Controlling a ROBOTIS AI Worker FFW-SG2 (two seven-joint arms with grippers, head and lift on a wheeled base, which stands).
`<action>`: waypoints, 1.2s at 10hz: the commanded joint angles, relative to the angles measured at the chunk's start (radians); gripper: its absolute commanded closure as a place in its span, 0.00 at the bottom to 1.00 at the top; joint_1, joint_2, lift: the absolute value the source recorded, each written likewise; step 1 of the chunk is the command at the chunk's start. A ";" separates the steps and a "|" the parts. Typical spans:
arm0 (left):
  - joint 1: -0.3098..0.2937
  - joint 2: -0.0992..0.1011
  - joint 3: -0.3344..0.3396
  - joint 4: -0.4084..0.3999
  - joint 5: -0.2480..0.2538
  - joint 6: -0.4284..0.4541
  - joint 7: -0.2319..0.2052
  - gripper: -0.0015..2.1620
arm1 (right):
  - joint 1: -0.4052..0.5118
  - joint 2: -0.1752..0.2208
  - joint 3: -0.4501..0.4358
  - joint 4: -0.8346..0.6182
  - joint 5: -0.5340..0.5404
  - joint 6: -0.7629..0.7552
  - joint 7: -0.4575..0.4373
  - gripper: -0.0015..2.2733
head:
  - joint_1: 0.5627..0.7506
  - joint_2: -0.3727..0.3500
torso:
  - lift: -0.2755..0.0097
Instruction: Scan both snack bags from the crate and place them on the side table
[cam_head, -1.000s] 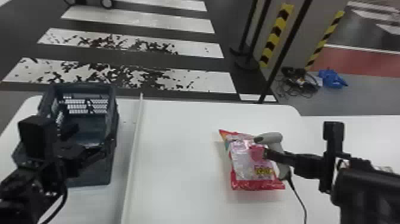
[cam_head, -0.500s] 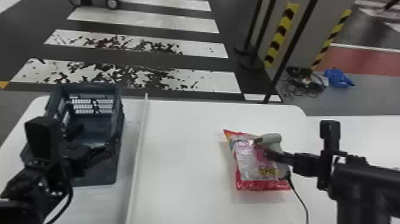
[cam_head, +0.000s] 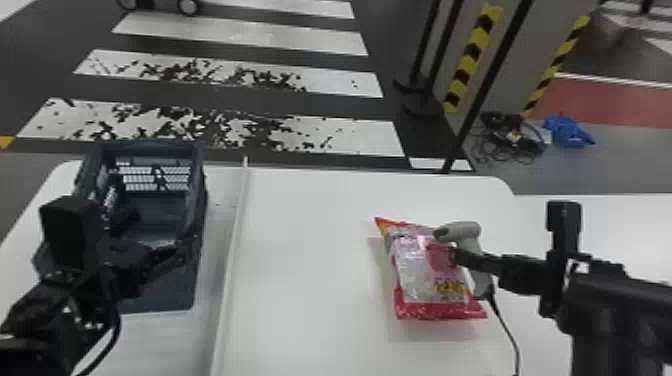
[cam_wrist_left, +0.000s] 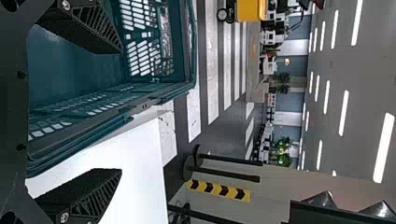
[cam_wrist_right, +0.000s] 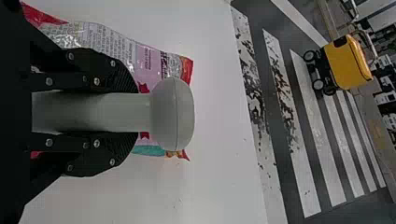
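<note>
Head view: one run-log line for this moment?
right claw: shut on scanner | snack bag: on table, near scanner | left claw: open, at crate

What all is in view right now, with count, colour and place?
Snack bag: one, red, pink and white, right part of table
Scanner: one, grey, beside the bag, in right fingers
Scanner cable: one, black, running toward near edge
Crate: one, dark blue, table's left
Divider strip: one, white, right of crate
Table: one, white, underneath
Cart: one, yellow-black, on floor beyond
Blue bundle: one, floor, far right
Left gripper: one, black, by crate, fingers apart
Right gripper: one, black, holding scanner
</note>
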 joint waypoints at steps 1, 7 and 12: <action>-0.001 0.000 -0.001 -0.002 0.000 -0.003 0.000 0.04 | -0.007 0.001 -0.044 -0.005 0.000 -0.017 -0.003 0.98 | 0.70 0.25 | 0.62; -0.012 -0.006 -0.009 0.012 0.002 -0.003 -0.002 0.04 | -0.038 -0.067 -0.236 0.213 0.015 -0.262 -0.080 0.98 | 0.70 0.09 | 0.62; -0.012 -0.006 -0.009 0.018 0.002 -0.003 -0.003 0.04 | -0.056 -0.109 -0.283 0.359 0.002 -0.333 -0.123 0.98 | 0.70 0.03 | 0.62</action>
